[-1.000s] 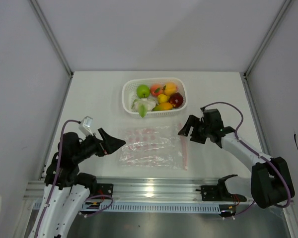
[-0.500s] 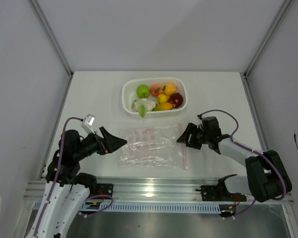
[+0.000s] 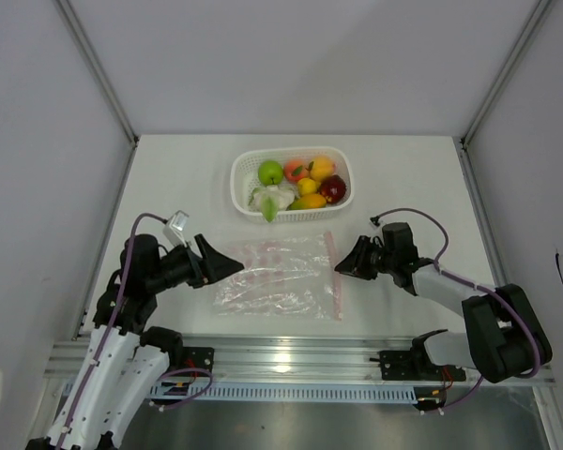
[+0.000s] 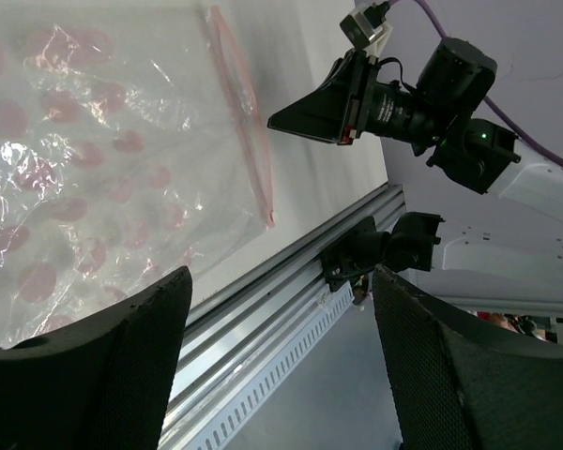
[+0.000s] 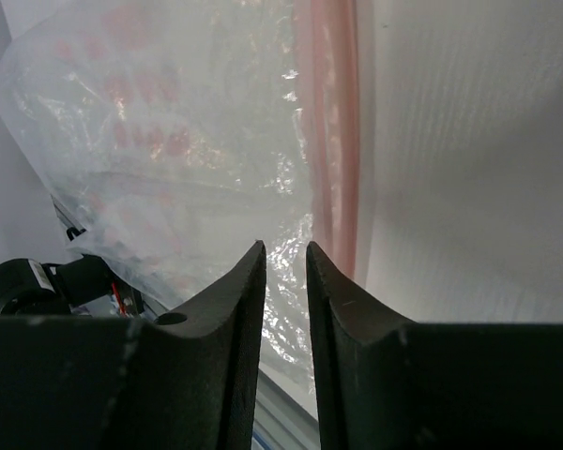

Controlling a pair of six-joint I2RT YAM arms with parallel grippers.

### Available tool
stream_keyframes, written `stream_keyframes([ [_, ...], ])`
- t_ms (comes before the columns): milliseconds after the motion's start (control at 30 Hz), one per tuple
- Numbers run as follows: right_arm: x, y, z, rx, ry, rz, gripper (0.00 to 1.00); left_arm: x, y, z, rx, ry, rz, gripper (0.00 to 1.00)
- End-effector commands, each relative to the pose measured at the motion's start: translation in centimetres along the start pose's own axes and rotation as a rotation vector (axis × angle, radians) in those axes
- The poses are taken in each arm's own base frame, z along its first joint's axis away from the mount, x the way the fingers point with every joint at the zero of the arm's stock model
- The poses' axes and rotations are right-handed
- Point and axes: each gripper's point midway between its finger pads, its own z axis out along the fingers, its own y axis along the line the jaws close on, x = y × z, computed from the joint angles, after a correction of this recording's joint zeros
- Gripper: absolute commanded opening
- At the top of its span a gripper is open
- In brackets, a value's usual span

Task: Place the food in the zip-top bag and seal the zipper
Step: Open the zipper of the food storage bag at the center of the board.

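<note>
The clear zip-top bag [image 3: 274, 277] [image 4: 84, 169] [image 5: 169, 159] lies flat on the table, its red zipper [image 3: 333, 277] [image 5: 333, 122] along the right edge. The food sits in the white basket: green apple [image 3: 270, 172], peach [image 3: 296, 170], citrus [image 3: 322, 168], dark red apple [image 3: 333, 189], mango [image 3: 310, 201], leafy vegetable [image 3: 270, 201]. My left gripper [image 3: 227, 266] [image 4: 281, 277] stands open at the bag's left edge. My right gripper [image 3: 341, 265] [image 5: 284, 246] is at the zipper edge, jaws nearly together. Crinkled film shows in their narrow gap; whether it is pinched I cannot tell.
The white perforated basket [image 3: 239, 169] stands behind the bag at the middle back. An aluminium rail [image 3: 291, 356] runs along the near table edge, close to the bag's front. Frame posts rise at the back corners.
My right gripper has dropped to the bag's zipper edge and its jaws have narrowed a lot. The left gripper has crept toward the bag. The bag has shifted slightly left.
</note>
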Motion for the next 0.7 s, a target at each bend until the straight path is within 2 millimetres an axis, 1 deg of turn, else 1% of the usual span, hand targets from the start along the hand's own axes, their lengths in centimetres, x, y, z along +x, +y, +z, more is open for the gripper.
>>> stream_keyframes([
  [0, -1.2, 3.1, -0.3, -0.101, -0.04, -0.056, 0.26, -0.5, -1.3, 0.2, 0.054, 0.019, 0.053, 0.78],
  [67, -1.2, 3.8, -0.2, -0.118, -0.033, -0.076, 0.25, -0.7, -1.5, 0.1, 0.051, 0.029, 0.058, 0.78],
  [100, -1.1, 4.2, 0.1, -0.121, -0.022, -0.085, 0.25, -0.7, -1.3, 0.3, 0.043, 0.041, 0.058, 0.77],
  [167, -1.1, 4.1, 0.2, -0.108, -0.02, -0.083, 0.28, -0.9, -1.7, 0.3, 0.048, 0.044, 0.061, 0.77],
  [233, -0.9, 3.7, 0.2, -0.09, -0.02, -0.077, 0.35, -0.8, -1.9, 0.3, 0.058, 0.052, 0.061, 0.77],
  [333, -0.4, 2.7, -0.1, -0.053, -0.015, -0.075, 0.38, -0.6, -1.8, 0.3, 0.061, 0.054, 0.06, 0.77],
  [400, 0.1, 2.1, -0.1, -0.04, -0.008, -0.075, 0.39, -0.1, -1.5, 0.5, 0.064, 0.067, 0.05, 0.77],
  [533, 1.2, 1.1, -0.2, -0.034, 0.002, -0.065, 0.38, 0.1, -1.4, 0.6, 0.075, 0.08, 0.04, 0.77],
  [667, 1.6, 0.6, -0.2, -0.026, 0.004, -0.056, 0.38, 0.0, -1.6, 0.7, 0.08, 0.082, 0.046, 0.77],
])
